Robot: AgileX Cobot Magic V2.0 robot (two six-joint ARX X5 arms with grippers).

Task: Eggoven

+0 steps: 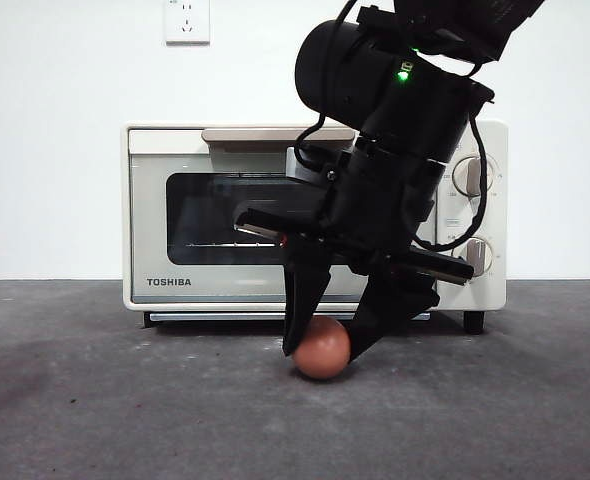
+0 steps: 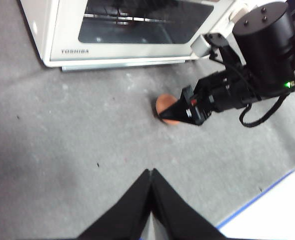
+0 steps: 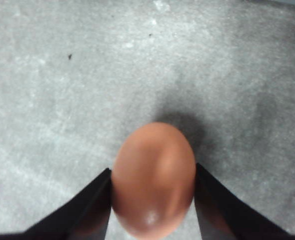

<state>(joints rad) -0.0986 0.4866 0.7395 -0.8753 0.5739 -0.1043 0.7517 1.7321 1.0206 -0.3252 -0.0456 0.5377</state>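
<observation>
Right gripper [image 1: 321,345] closing on an egg [image 1: 322,347] in front of a shut toaster oven [image 1: 175,215].

From the left: the oven stands at the back of the grey desk [image 1: 95,400], glass door closed. The egg lies on the desk just before it, the right jaws touching both its sides. This looks like the grasping step; next comes a gentle lift, and the door must be opened. The left gripper [image 2: 151,172] waits apart, jaws closed and empty. Behind, a white wall with a socket [image 1: 186,20].
</observation>
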